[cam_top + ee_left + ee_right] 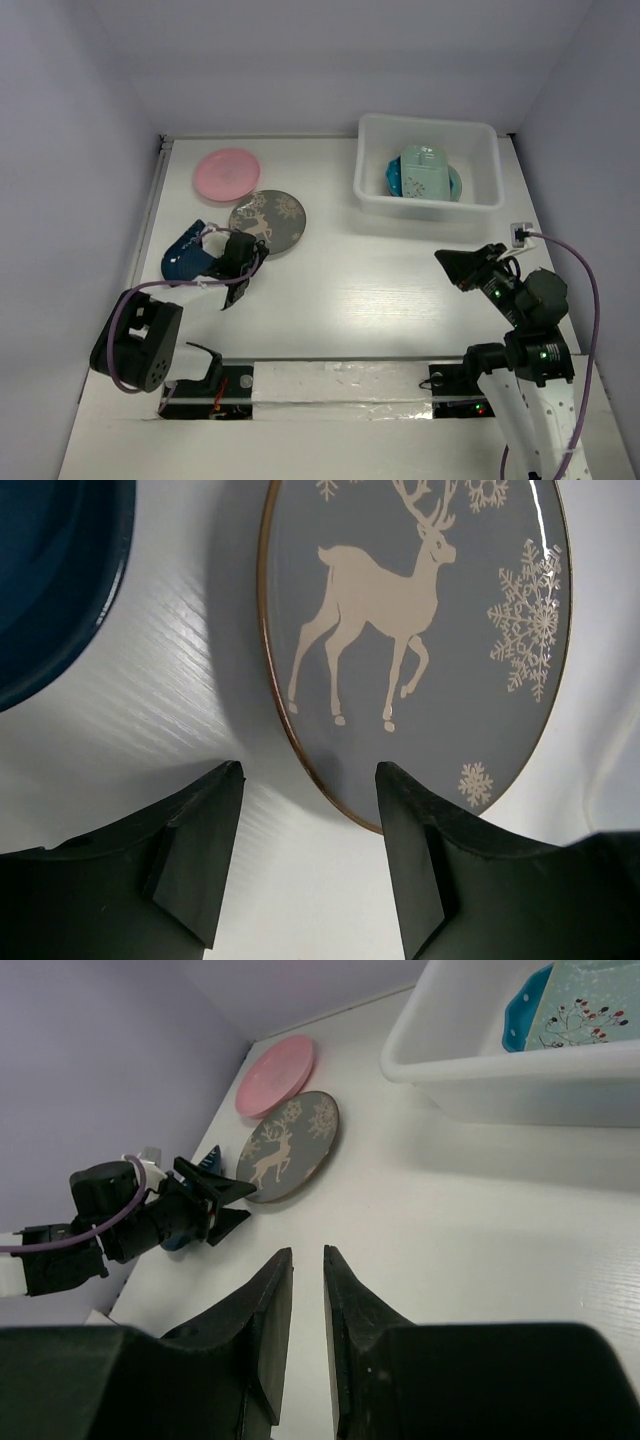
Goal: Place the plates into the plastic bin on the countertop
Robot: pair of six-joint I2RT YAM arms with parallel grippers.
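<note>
Grey deer plate (pixel 420 630) is found lying flat on the countertop (pixel 150 680), straight ahead of the left gripper (pixel 310 770), near rim just beyond the spread, empty jaws and nudged toward the right-hand one; probably best approached dead forward.

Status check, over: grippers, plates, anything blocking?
Left gripper open, empty, at rim of deer plate. Right gripper narrowly parted, empty. Pink plate, dark teal plate also outside bin. Nothing blocking.

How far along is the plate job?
Done: the translucent white plastic bin holds a blue scalloped dotted plate and pale green plates. In hand: nothing; the left gripper hangs open at the rim of the dark grey deer plate. Left: that plate, the pink round plate and the dark teal plate, on the white countertop.
</note>
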